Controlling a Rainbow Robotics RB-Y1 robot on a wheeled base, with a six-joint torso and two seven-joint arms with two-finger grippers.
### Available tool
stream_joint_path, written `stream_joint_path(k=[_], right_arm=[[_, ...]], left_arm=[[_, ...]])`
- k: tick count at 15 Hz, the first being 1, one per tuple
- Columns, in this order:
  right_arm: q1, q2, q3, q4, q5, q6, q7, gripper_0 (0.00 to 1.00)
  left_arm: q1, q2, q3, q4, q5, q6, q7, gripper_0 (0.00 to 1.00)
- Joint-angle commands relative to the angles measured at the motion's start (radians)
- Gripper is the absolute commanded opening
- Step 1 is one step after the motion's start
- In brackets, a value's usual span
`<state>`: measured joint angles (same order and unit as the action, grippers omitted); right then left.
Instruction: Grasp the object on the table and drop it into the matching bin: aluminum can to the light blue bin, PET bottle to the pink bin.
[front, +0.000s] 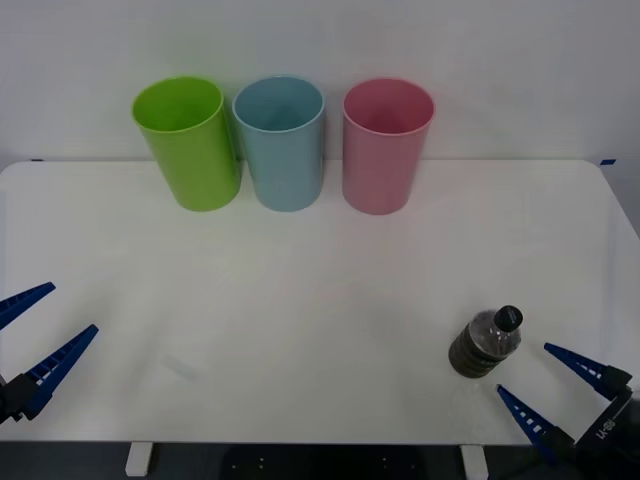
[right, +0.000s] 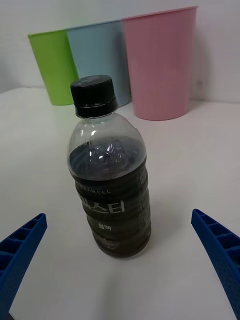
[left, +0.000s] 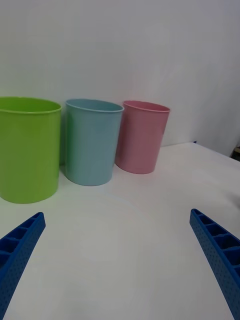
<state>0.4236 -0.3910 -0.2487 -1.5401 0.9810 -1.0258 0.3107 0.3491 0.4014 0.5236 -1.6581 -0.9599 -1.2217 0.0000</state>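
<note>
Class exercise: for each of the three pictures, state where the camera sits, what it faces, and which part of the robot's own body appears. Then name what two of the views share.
Front view: above the arms, facing down at the table; left claw and right claw at the near corners.
Right wrist view: on the right arm, facing the PET bottle; open claw.
Left wrist view: on the left arm, facing the bins; open claw.
Shared: the pink bin appears in both wrist views.

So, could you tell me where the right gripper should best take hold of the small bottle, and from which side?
Probably around the ribbed lower body of the PET bottle, approached level from the robot's side, where the open right gripper already faces it. The bottle stands upright on the table with free space around it, and the ribs should resist slipping better than the narrow black cap.
</note>
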Motion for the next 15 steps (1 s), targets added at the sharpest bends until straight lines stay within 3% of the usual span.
stream_joint_path(k=[1,6,11,15], right_arm=[[-0.019,0.035,0.011,0.0,0.03,0.026,0.001,1.0],[-0.051,0.049,0.054,0.0,0.062,0.084,0.001,1.0],[-0.169,0.077,0.062,0.14,0.084,0.047,0.01,1.0],[-0.197,0.098,0.072,0.146,0.102,0.073,0.018,1.0]], left_arm=[[0.0,0.0,0.0,0.0,0.0,0.0,0.0,1.0],[0.0,0.0,0.0,0.0,0.0,0.0,0.0,1.0],[0.0,0.0,0.0,0.0,0.0,0.0,0.0,1.0],[0.0,0.0,0.0,0.0,0.0,0.0,0.0,1.0]])
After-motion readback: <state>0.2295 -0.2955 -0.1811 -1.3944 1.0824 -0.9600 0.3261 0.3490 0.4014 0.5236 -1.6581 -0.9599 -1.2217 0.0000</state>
